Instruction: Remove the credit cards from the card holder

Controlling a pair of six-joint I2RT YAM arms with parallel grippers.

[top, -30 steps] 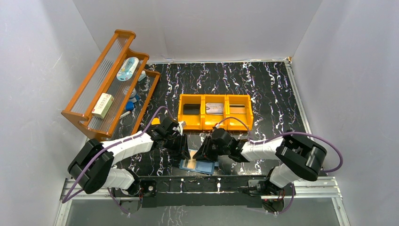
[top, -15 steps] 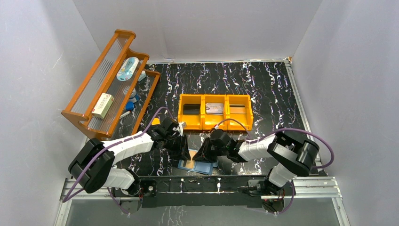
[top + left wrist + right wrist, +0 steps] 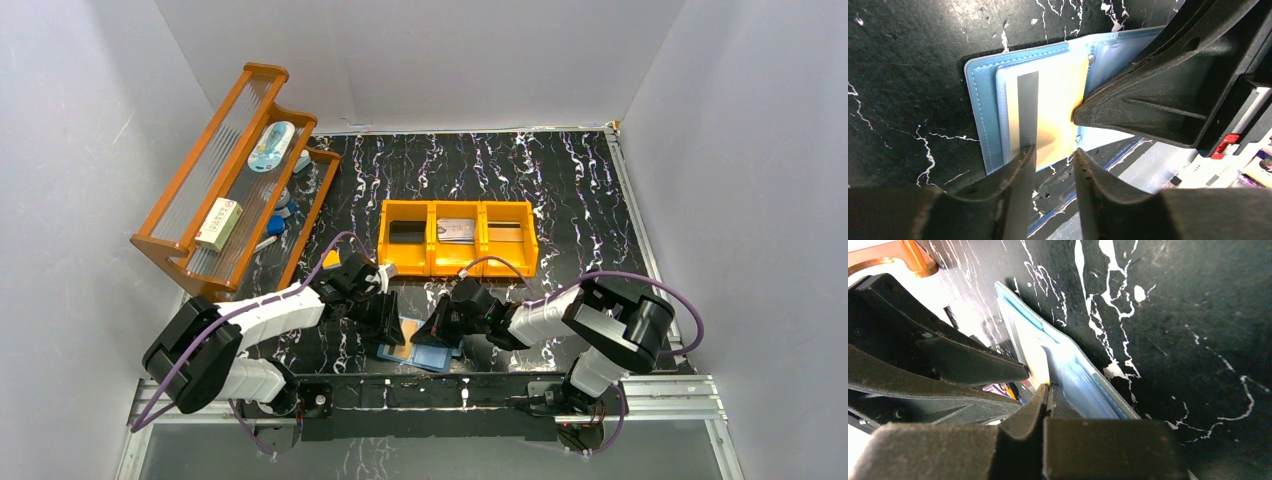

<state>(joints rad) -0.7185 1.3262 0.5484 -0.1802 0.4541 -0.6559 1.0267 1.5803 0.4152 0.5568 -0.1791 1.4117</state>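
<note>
card holder (image 3: 435, 357) lies open, lower centre; right gripper (image 3: 1049, 386) closed tight against the orange-tan card (image 3: 1058, 110), left gripper (image 3: 1052, 151) narrowly parted.

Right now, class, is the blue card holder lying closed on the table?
No, the card holder lies open, with a yellow card showing in its pocket.

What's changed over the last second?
The right gripper closed at the inner edge of the open card holder, and its elbow swung inward; whether it pinches anything is unclear. The left gripper stayed over the orange card, jaws apart. The orange bin is unchanged.
</note>
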